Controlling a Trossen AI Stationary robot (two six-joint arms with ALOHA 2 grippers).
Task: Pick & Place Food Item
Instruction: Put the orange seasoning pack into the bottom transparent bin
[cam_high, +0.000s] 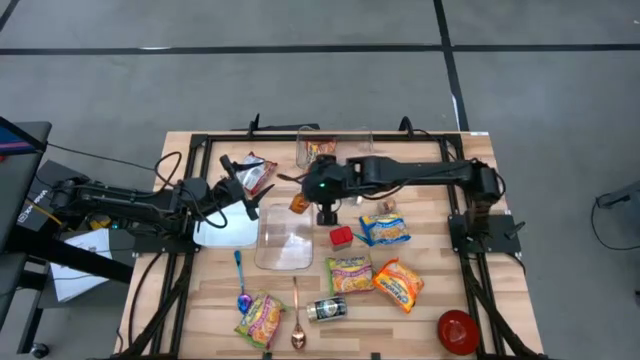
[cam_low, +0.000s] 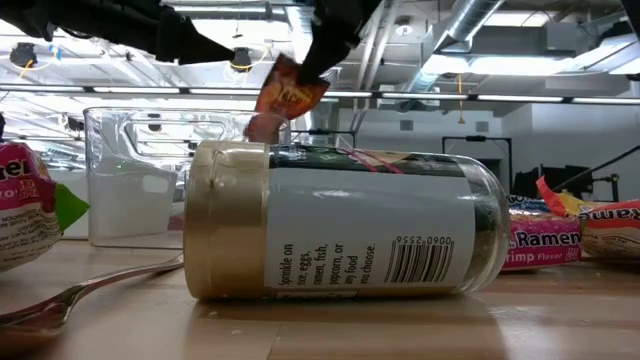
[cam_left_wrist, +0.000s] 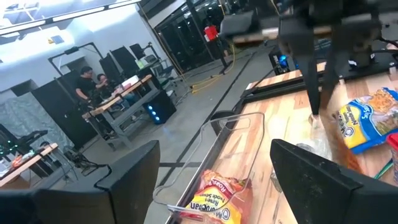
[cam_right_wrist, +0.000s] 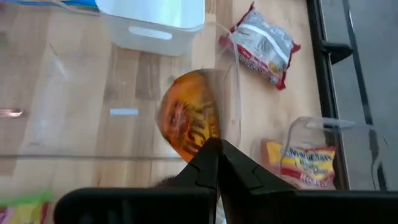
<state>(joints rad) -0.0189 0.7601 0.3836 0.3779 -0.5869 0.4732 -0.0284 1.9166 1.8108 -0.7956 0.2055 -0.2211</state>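
High view: right gripper (cam_high: 303, 203), centre of frame, is pinched tight on a small orange snack packet (cam_high: 298, 204), which hangs at the upper right edge of the clear bin (cam_high: 283, 258), apparently so it can go in there. Left gripper (cam_high: 243, 190), left of centre, waits with jaws wide and holding nothing, clear of the bin.

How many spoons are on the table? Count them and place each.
At least 2. A blue-handled spoon lies front left, beside a noodle packet; a copper spoon lies between that packet and the jar. A third may be hidden under the blue noodle packet, where a teal handle sticks out.
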